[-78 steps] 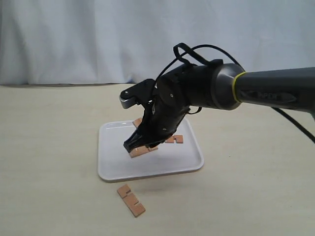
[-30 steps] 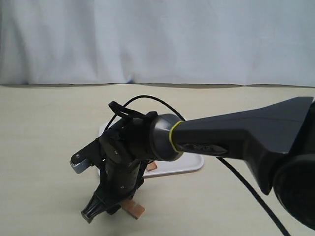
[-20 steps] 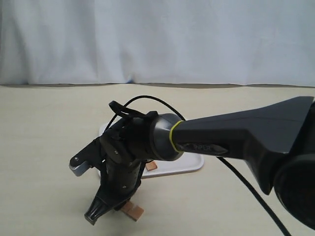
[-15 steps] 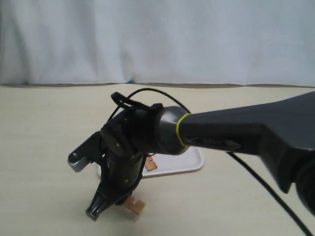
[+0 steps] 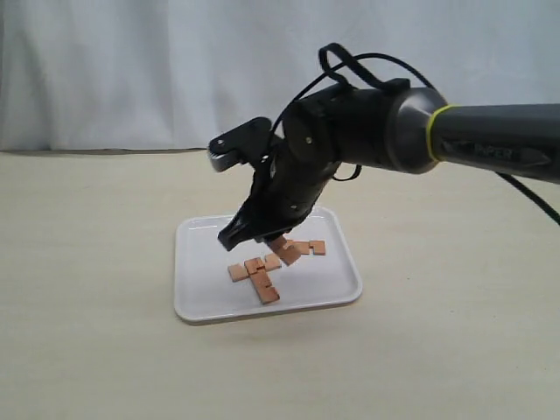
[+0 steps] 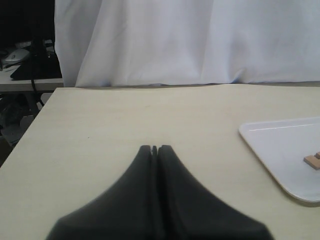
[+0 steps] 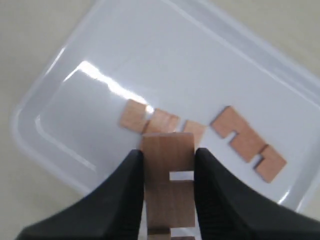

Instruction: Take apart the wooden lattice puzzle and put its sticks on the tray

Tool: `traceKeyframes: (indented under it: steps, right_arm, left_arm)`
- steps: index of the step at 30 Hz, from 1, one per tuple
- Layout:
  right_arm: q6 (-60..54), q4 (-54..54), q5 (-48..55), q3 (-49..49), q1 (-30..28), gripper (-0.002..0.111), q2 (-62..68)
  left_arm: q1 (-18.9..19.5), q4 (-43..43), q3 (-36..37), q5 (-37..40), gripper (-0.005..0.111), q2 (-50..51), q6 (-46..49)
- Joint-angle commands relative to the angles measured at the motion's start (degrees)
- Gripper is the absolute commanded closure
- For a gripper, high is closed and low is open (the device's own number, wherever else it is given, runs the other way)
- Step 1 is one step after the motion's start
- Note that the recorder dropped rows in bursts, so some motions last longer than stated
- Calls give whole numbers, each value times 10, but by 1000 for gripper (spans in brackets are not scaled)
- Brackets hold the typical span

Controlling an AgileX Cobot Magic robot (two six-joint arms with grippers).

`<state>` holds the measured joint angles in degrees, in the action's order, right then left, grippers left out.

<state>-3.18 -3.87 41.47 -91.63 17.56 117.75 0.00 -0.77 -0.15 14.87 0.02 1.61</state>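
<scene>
Right end effector [image 7: 167, 155] is clamped on one stick [image 7: 167, 190], hovering over the white tray [image 5: 201, 297], which sits about mid-bench [image 5: 87, 262], well clear of the far edge. The other sticks [image 5: 255, 273] lie flat in the tray. Left end effector [image 6: 155, 149] is pinched closed with nothing in it, off beside the tray.

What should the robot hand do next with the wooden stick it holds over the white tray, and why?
Probably dip down a little and open. The right gripper is pinching a stick right above the tray, where other sticks already lie, so letting go should land it there.
</scene>
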Motion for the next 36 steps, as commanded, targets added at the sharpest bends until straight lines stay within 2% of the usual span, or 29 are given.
traceKeyframes:
  steps: [1,6,8,15,18,20,22,25,29,30,36]
  right_arm:
    - [32,-4,-52,-2,-45,104,26]
    - [47,-4,-84,-2,-65,103,73]
    - [56,-4,-92,-2,-68,98,85]
    - [56,0,-99,-3,-68,48,64]
    - [53,0,-72,-3,-68,40,33]
    - [41,0,-40,-3,-68,41,12]
    - [24,-1,3,-3,-68,46,-10]
    - [14,-33,92,-3,-70,66,-34]
    - [24,-76,197,26,-88,99,-61]
    - [24,-72,211,40,-97,104,-69]
    - [21,-33,182,163,-175,104,-155]
  left_arm:
    - [0,1,2,-6,107,0,-1]
    - [0,1,2,-6,107,0,-1]
    - [0,1,2,-6,107,0,-1]
    - [0,1,2,-6,107,0,-1]
    - [0,1,2,-6,107,0,-1]
    - [0,1,2,-6,107,0,-1]
    - [0,1,2,-6,107,0,-1]
    - [0,1,2,-6,107,0,-1]
    - [0,1,2,-6,107,0,-1]
    - [0,1,2,-6,107,0,-1]
    - [0,1,2,-6,107,0,-1]
